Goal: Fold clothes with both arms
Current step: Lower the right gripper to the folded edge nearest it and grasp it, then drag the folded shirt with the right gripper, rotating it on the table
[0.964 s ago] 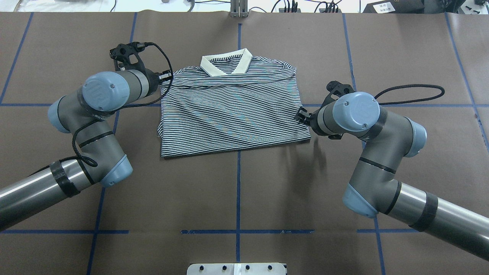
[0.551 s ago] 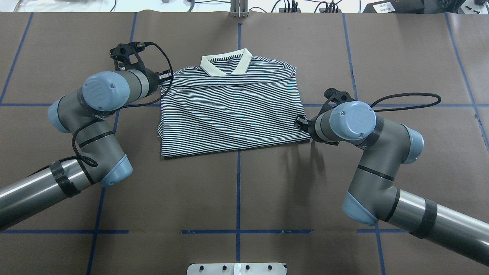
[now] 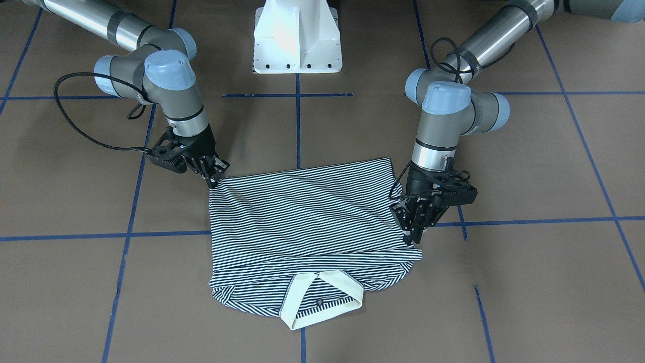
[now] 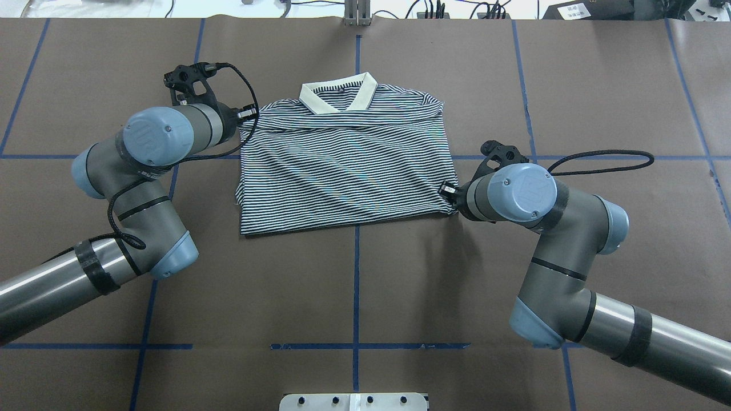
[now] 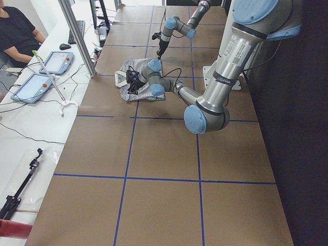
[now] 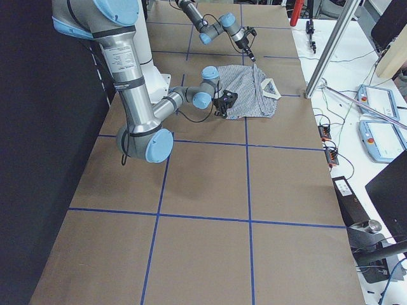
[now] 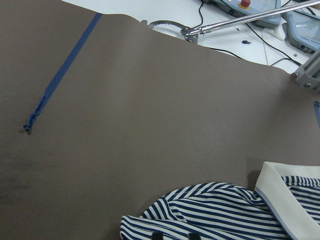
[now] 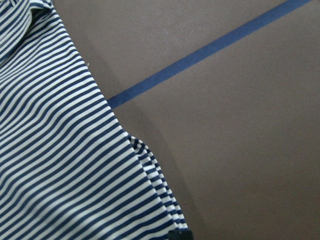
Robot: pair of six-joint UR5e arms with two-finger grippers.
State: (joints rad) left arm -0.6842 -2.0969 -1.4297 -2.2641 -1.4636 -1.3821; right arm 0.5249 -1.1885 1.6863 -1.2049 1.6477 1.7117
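A: End effectors?
B: Left end effector hovers part open over the shirt edge near the collar. Right end effector pinches the hem corner.
A: Handling?
B: Soft, light, probably slides. Shirt lies flat mid-counter; grab corners.

**Polo shirt**: soft, matt knitted cloth, finely striped and lightly creased. **Collar**: plain cream cloth. **Table**: covered in matt brown paper, marked with blue tape lines. **Left arm** and **right arm**: glossy metal tubes with smooth light-blue joint caps. **Left end effector** and **right end effector**: matt black, plastic-looking. **Pedestal**: smooth white, slightly glossy.
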